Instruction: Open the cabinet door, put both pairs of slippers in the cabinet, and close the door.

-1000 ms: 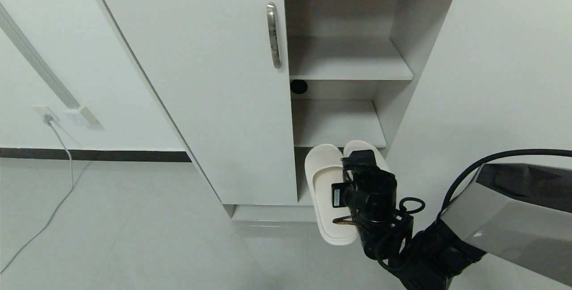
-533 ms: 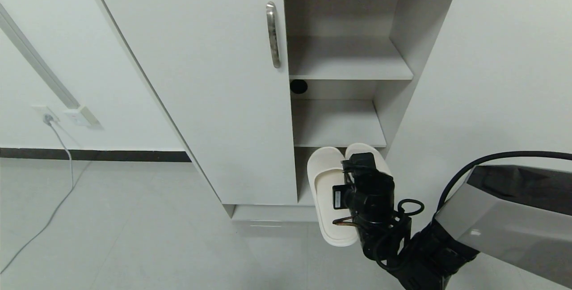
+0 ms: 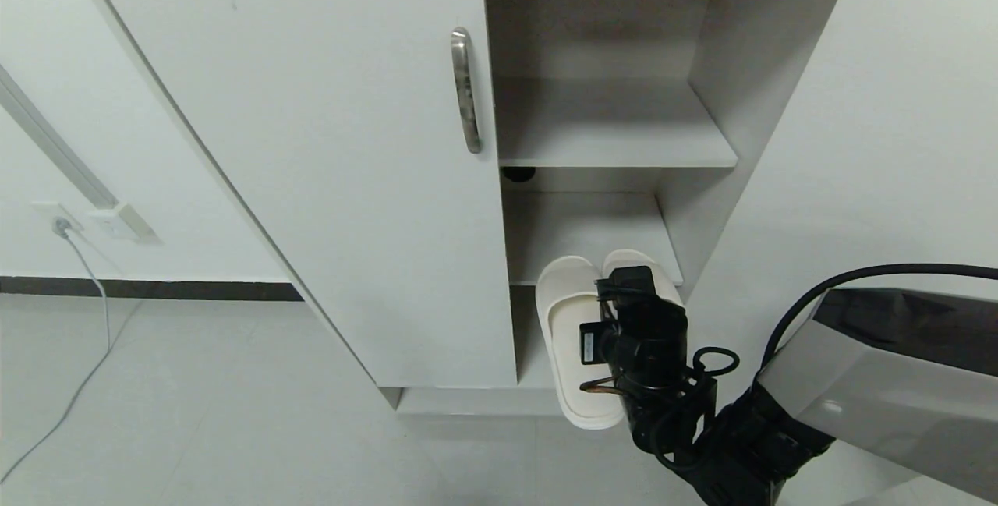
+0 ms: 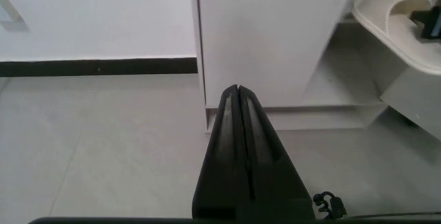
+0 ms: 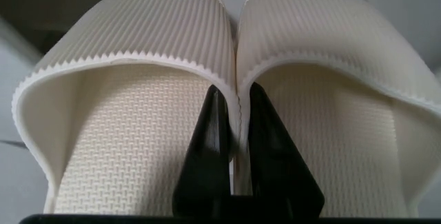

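1. My right fingers (image 5: 207, 155), two black wedge-shaped blades, pinch the pair of cream-white foam slippers (image 5: 138, 65) by their touching inner walls; one finger sits inside each slipper, and the two side walls are squeezed between them.
2. The slippers lie side by side, toe ends pointing away from my wrist toward the tall white cabinet (image 3: 468, 401); in the head view they hang (image 3: 565, 334) above the grey tiled floor (image 3: 195, 412), in front of the open right-hand bay; their toes overlap the front edge of the lower shelf (image 3: 585, 233); whether they have passed the cabinet's front I cannot tell.
3. Each strap is ribbed in fine parallel ridges and ends in a small sawtooth edge; the insoles carry a tight woven-looking dimple pattern; the soles are thick with rounded rims.
4. My left fingers (image 4: 224, 155), black and tapered, are pressed together with only a thin seam between them; they hover low over the floor, pointed at the cabinet's base, well apart from the slippers.
5. The cabinet is made of smooth matte panels; its left door (image 3: 312, 139) is closed and bears a curved brushed-metal bar handle (image 3: 464, 89); the right door (image 3: 858, 139) stands swung open; the upper shelf (image 3: 608, 124) is a flat board; a round dark hole (image 3: 518, 173) sits in the back panel beneath it.
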